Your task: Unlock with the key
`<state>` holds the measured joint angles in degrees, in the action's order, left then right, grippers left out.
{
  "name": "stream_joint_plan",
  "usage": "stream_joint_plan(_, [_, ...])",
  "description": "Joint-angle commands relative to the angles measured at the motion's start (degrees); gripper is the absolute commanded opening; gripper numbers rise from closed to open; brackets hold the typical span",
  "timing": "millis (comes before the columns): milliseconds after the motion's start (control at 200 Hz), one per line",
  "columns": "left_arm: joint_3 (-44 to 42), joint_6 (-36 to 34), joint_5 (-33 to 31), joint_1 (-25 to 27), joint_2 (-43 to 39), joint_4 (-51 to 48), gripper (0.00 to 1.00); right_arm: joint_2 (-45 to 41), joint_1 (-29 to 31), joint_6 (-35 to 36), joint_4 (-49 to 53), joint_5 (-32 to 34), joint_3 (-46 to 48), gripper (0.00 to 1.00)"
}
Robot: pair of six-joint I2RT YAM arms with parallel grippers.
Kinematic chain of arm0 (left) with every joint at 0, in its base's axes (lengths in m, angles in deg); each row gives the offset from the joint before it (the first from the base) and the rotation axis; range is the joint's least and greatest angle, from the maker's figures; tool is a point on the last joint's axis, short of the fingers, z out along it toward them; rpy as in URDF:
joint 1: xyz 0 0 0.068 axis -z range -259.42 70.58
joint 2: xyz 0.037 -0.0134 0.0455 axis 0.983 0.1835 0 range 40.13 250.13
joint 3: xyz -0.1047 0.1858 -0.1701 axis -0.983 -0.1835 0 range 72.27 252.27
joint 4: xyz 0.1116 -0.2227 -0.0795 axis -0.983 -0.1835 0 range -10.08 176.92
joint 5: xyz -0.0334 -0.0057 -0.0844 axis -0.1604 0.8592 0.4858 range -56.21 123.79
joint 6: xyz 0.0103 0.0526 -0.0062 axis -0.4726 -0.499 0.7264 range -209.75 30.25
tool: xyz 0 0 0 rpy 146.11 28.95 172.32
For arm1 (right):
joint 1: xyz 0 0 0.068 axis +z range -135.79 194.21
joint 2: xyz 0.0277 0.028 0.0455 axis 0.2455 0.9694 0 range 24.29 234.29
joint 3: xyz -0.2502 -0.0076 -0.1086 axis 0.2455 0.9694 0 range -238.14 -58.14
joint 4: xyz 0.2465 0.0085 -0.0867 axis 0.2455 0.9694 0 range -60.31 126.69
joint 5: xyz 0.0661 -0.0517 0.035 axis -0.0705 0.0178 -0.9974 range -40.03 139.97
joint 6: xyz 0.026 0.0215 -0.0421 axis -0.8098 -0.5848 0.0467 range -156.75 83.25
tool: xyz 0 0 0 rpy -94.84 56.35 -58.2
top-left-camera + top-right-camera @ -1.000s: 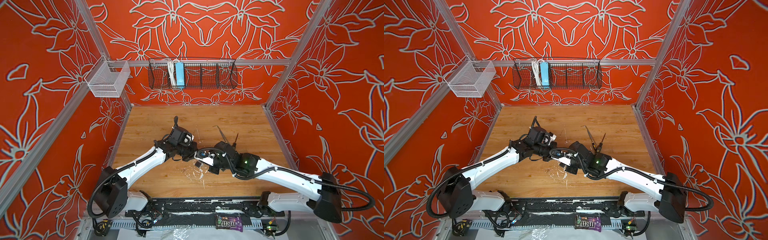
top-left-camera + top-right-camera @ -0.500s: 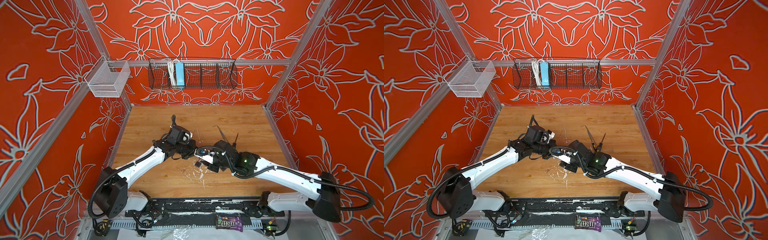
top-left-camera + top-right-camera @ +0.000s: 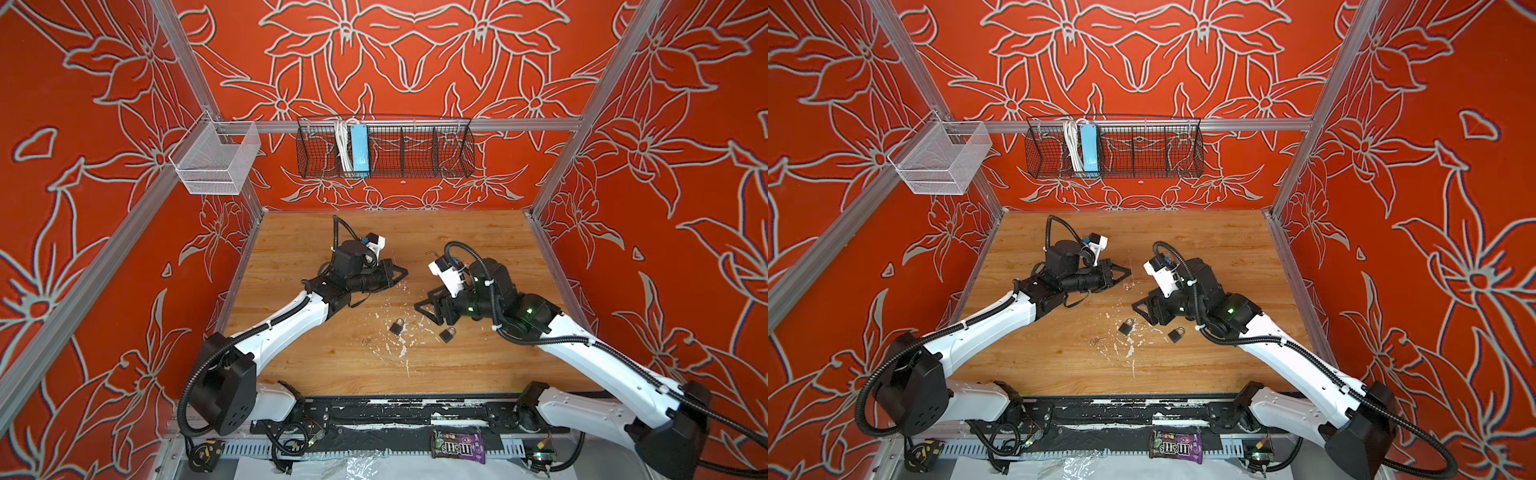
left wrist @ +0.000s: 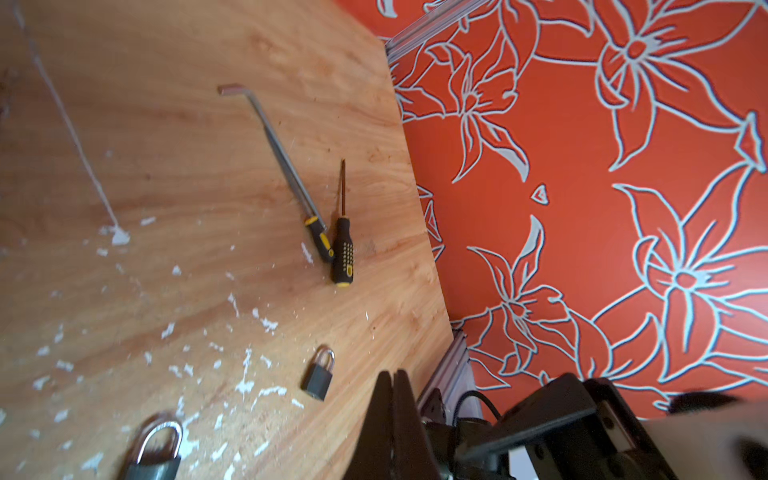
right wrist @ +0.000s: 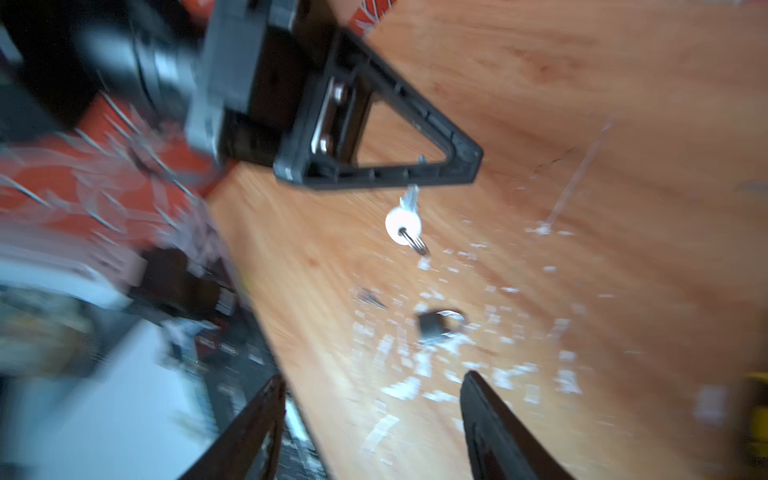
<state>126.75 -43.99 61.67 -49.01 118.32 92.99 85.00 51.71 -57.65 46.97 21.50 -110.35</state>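
Note:
My left gripper (image 3: 402,272) is shut on a small silver key (image 5: 404,219) with a round white head and a ring, which hangs under its fingers in the right wrist view. Two dark padlocks lie on the wooden table, one (image 3: 397,327) near the middle and one (image 3: 447,333) just below my right gripper (image 3: 422,301). Both padlocks also show in the left wrist view, the nearer padlock (image 4: 156,453) and the farther padlock (image 4: 318,376). My right gripper (image 5: 374,399) stands open and holds nothing. The key is hidden in the left wrist view.
A loose key ring (image 3: 368,341) lies left of the padlocks among white flecks. A black-and-yellow screwdriver (image 4: 343,249) and a long bent tool (image 4: 282,166) lie near the right wall. A wire basket (image 3: 384,149) hangs on the back wall.
The two grippers were pressed close together at the table's middle and have drawn apart. My right gripper has opened and pulled back to the right. Both padlocks now lie uncovered on the table.

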Motion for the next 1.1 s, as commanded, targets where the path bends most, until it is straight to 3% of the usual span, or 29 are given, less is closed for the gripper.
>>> stream_joint_plan(0, [1.2, -2.3, -3.1, 1.7, 0.2, 7.6, 0.0, -0.5, -5.8, -21.1, -16.3, -16.5, 4.6, 0.66])
stream_joint_plan(75, [0.7, -1.2, -3.3, 2.8, 0.4, 12.1, 0.0, 0.4, -8.1, -26.5, -24.1, -18.9, 5.7, 0.66])
stream_joint_plan(320, [1.1, -2.3, -8.0, 6.5, 0.1, 14.3, 0.0, 1.0, -11.8, -29.6, -33.6, -19.7, 8.5, 0.61])
stream_joint_plan(695, [1.6, -0.4, -7.0, 7.1, 1.0, 17.9, 0.0, 0.4, -13.4, -30.1, -37.9, -22.0, 11.6, 0.51])
stream_joint_plan(861, [2.1, -0.1, -6.3, 7.2, 1.0, 18.6, 0.0, 3.0, -13.7, -32.4, -40.3, -24.1, 11.0, 0.41])
stream_joint_plan(1096, [2.4, -0.6, -5.7, 7.3, 0.7, 19.0, 0.0, 4.0, -13.8, -33.9, -43.4, -24.6, 11.5, 0.39])
